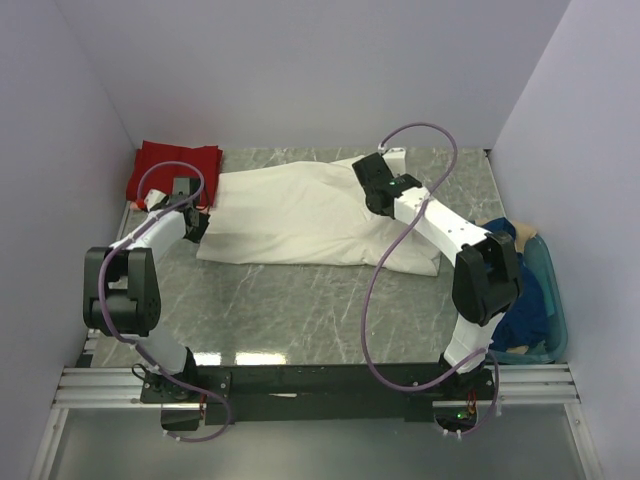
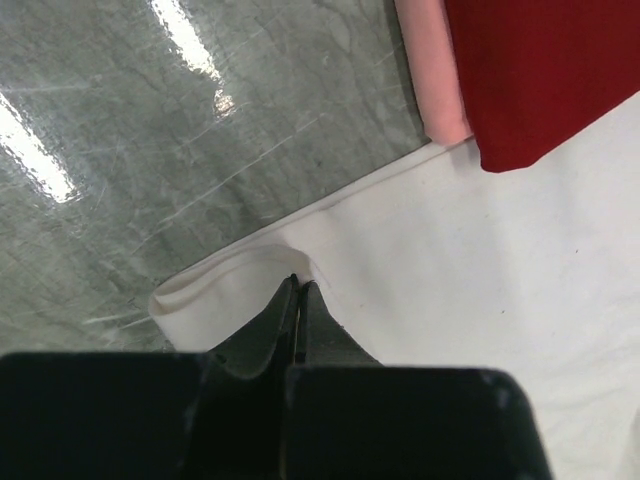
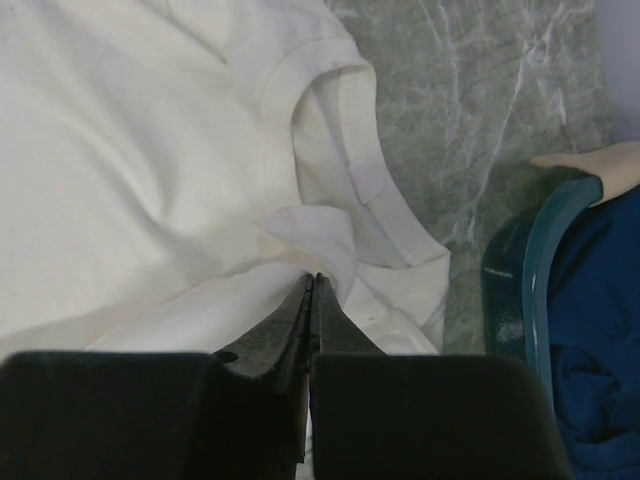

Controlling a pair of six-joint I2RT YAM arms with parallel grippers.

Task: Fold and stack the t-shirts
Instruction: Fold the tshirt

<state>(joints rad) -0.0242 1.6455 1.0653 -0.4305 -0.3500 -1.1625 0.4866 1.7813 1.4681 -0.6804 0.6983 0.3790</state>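
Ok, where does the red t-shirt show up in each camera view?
Top external: the red t-shirt is upper left, just left of the cream-white t-shirt.
Left wrist: upper right corner, bordering the cream-white t-shirt.
Right wrist: not in it.
Shared landmark: the cream-white t-shirt, in all three views.

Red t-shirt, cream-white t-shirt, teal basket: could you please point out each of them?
red t-shirt (image 1: pixel 175 165): top external view, middle of the folded cloth.
cream-white t-shirt (image 1: pixel 290 215): top external view, middle of its body.
teal basket (image 3: pixel 530 290): right wrist view, on its rim.
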